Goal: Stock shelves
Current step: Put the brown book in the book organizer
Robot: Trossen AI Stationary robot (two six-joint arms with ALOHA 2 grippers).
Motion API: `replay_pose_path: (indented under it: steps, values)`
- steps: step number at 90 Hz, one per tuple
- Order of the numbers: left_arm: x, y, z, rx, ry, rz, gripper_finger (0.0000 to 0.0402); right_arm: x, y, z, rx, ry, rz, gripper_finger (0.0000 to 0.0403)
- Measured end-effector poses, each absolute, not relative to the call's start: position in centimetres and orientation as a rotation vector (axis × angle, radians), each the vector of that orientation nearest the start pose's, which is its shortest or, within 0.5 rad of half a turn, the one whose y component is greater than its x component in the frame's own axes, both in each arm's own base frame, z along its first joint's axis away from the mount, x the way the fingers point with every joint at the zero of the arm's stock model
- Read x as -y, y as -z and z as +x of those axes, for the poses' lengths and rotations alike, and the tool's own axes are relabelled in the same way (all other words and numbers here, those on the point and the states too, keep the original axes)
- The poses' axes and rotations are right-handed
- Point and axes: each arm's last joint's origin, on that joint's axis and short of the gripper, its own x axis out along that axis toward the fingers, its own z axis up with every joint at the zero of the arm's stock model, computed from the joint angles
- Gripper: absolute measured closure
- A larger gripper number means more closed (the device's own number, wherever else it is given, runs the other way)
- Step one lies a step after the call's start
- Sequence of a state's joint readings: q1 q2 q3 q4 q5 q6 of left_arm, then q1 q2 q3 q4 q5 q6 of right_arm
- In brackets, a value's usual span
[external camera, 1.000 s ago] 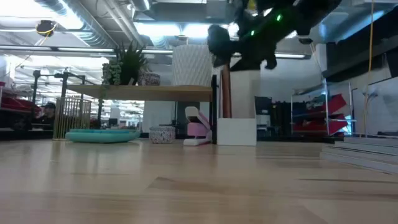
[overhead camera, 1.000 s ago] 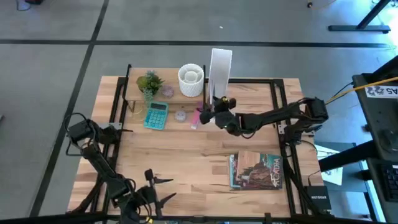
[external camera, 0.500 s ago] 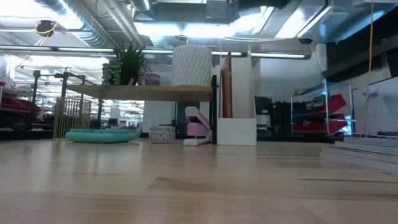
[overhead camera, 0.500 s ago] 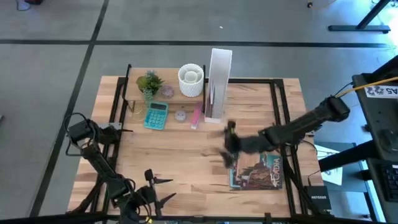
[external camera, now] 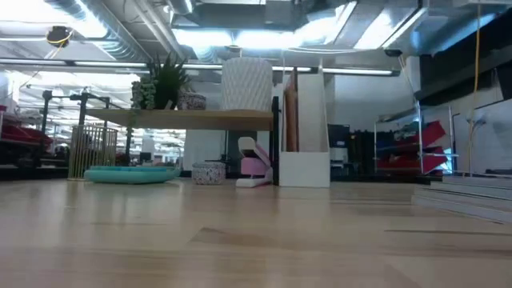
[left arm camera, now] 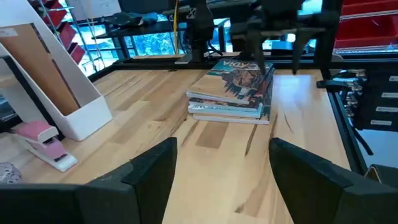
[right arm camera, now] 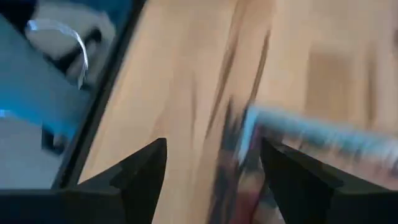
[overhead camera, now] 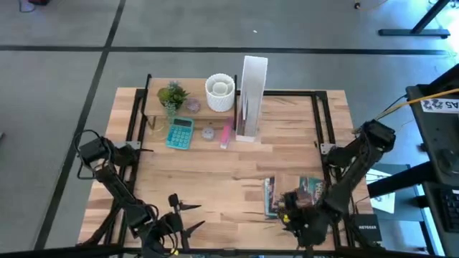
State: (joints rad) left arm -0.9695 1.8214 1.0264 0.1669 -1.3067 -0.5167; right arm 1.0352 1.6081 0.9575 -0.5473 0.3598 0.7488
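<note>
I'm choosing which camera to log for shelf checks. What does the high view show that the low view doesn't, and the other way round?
Only the high view shows both arms: the left gripper open near the front edge, the right gripper over the stack of books, plus the teal calculator's keys.

Only the low view shows the gap under the shelves, with a pink stapler beside the white file box, and the room behind.

Both show the plant, the white ribbed cup, the shelves and the file box.

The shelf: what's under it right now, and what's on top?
Under the shelf: a teal calculator, a small round item and a pink stapler. On top: plant, small jar, white ribbed pot. Anything behind them is hidden.
</note>
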Motion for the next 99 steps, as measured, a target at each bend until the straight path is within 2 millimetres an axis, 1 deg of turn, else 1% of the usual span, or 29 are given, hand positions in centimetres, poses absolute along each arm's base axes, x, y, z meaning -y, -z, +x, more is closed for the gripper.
replay_pose_path:
  steps: [6,14,21,25,32,41,51,56,64,77,85,92,99]
  values:
    - [27.9,-18.2,23.0,-0.178,-0.378,0.062,0.0164,-25.5,-17.5,15.4,-1.141,-0.175,-0.172,0.0159]
    - [27.6,-18.1,23.5,-0.190,-0.376,0.056,0.0164,-26.4,-17.8,14.9,-1.213,-0.144,-0.275,0.0159]
    - [27.3,-18.1,24.0,-0.206,-0.365,0.047,0.0164,-26.7,-18.0,14.5,-1.279,-0.095,-0.374,0.0159]
    - [27.1,-18.1,24.2,-0.211,-0.363,0.044,0.0164,-26.8,-18.1,14.3,-1.305,-0.061,-0.402,0.0159]
    - [26.9,-18.1,24.5,-0.220,-0.359,0.038,0.0164,-26.9,-17.7,13.7,-1.329,0.009,-0.395,0.0159]
    - [26.7,-18.0,24.8,-0.234,-0.346,0.031,0.0164,-26.9,-16.4,12.9,-1.332,0.075,-0.347,0.0159]
    - [26.7,-18.0,24.9,-0.240,-0.339,0.029,0.0164,-27.1,-15.0,12.8,-1.306,0.079,-0.255,0.0159]
    - [26.7,-18.0,24.9,-0.241,-0.337,0.028,0.0164,-27.1,-14.5,13.0,-1.269,0.075,-0.227,0.0159]
    - [26.7,-18.0,24.9,-0.241,-0.337,0.029,0.0164,-27.0,-14.3,14.3,-1.170,0.073,-0.195,0.0159]
    - [26.7,-18.0,24.9,-0.242,-0.337,0.032,0.0164,-26.6,-14.7,17.0,-1.063,0.053,-0.248,0.0159]
    - [26.7,-18.0,24.9,-0.241,-0.337,0.031,0.0164,-26.4,-14.9,18.3,-1.077,0.013,-0.254,0.0159]
    - [26.7,-18.0,24.9,-0.243,-0.334,0.031,0.0164,-26.0,-14.9,18.8,-1.105,0.018,-0.230,0.0159]
    - [26.7,-18.0,24.9,-0.244,-0.332,0.030,0.0164,-25.6,-14.8,19.1,-1.115,0.059,-0.192,0.0159]
